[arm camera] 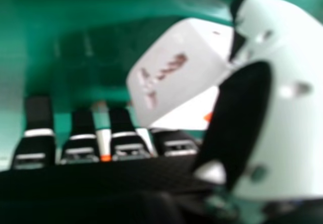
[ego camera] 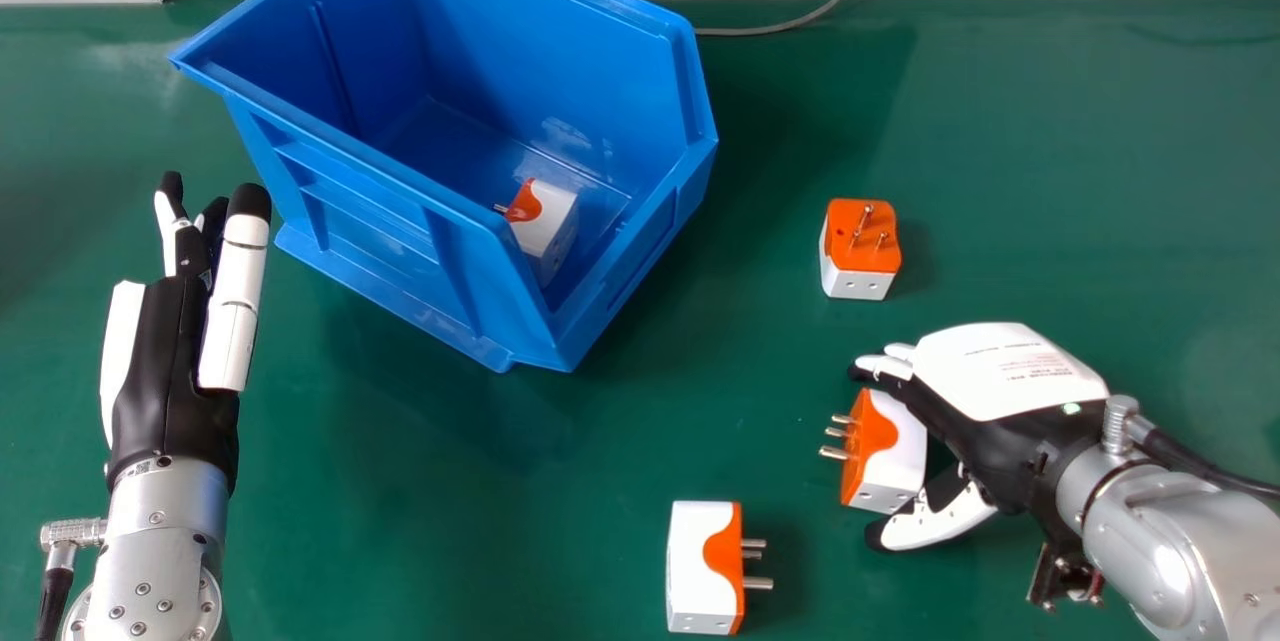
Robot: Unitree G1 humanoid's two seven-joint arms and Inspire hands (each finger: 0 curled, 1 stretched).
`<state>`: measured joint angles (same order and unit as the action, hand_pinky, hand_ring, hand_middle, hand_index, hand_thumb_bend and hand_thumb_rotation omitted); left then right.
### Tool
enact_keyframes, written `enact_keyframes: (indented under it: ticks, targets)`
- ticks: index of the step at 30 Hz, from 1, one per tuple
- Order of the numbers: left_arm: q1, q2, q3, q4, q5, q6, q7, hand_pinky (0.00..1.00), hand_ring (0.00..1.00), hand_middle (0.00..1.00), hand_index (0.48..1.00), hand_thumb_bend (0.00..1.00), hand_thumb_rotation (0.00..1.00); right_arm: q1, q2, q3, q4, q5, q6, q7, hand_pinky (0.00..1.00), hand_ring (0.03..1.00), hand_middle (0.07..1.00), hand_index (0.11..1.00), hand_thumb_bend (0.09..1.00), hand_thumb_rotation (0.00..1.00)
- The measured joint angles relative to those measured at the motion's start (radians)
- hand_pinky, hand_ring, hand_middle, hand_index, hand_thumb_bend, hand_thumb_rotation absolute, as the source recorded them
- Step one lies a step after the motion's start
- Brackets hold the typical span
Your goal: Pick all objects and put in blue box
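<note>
Preparing a grasp, the half-open right hand (ego camera: 1000,376) straddles a boxy white-and-orange plastic adapter (ego camera: 897,456), seemingly unclamped; next, pinch and lift toward the blue plastic box (ego camera: 385,246)

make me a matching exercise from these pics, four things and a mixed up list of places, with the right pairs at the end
1. blue box
2. left hand
3. right hand
4. gray cable

A. near the table's far edge
B. beside one adapter, its thumb and fingers on opposite sides
C. under another adapter, which lies inside it
D. toward the head view's left side

Pairs: 1-C, 2-D, 3-B, 4-A
</note>
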<state>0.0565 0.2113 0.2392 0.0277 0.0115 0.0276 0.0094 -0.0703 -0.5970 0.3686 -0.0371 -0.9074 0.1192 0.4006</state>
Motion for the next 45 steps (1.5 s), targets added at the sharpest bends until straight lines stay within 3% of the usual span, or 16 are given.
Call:
enact_keyframes:
  ticks: [6,18,23,27,31,32,35,41,45]
  targets:
    - [0.0,0.0,-0.001,-0.012,0.001,0.007,0.0,1.0,1.0,0.98,0.97,0.56,1.0,-0.004,0.0,0.0,0.008,0.0,-0.001,-0.008,0.81,0.894,0.892,0.86,0.439,0.33]
    - [0.0,-0.001,-0.002,-0.012,0.009,0.007,0.001,0.99,1.0,0.98,0.97,0.56,1.0,-0.044,0.003,0.037,0.036,-0.035,0.0,-0.036,0.72,0.812,0.848,0.833,0.442,0.31]
    - [0.0,-0.001,-0.004,-0.012,0.009,0.007,0.005,0.99,0.99,0.98,0.966,0.56,1.0,-0.051,0.001,0.047,0.037,-0.063,0.0,-0.05,0.63,0.705,0.762,0.767,0.44,0.3]
    - [0.0,-0.002,-0.005,-0.013,0.009,0.009,0.014,0.99,0.99,0.98,0.966,0.56,1.0,-0.056,0.001,0.054,0.04,-0.078,-0.001,-0.06,0.61,0.677,0.735,0.734,0.438,0.3]
    - [-0.001,-0.004,-0.01,-0.019,0.008,0.017,0.014,0.99,0.99,0.98,0.965,0.56,1.0,-0.07,0.006,0.06,0.056,-0.079,-0.003,-0.086,0.6,0.663,0.72,0.715,0.439,0.29]
    - [-0.001,-0.005,-0.011,-0.02,0.008,0.018,0.014,0.99,0.99,0.98,0.965,0.56,1.0,-0.074,0.007,0.061,0.061,-0.079,-0.004,-0.092,0.58,0.643,0.699,0.671,0.451,0.26]
    - [0.006,-0.005,-0.008,-0.034,0.008,0.027,0.014,0.99,0.99,0.98,0.965,0.56,1.0,-0.073,0.007,0.065,0.072,-0.078,-0.004,-0.102,0.54,0.596,0.644,0.604,0.469,0.21]
    - [0.008,-0.005,-0.009,-0.057,0.007,0.036,0.013,0.99,0.99,0.98,0.965,0.56,1.0,-0.076,0.006,0.068,0.074,-0.078,-0.003,-0.108,0.48,0.543,0.585,0.564,0.487,0.14]
    - [0.015,-0.005,-0.008,-0.071,-0.003,0.053,0.009,0.99,1.0,0.98,0.965,0.57,1.0,-0.077,0.004,0.068,0.071,-0.075,-0.002,-0.095,0.45,0.51,0.557,0.556,0.493,0.11]
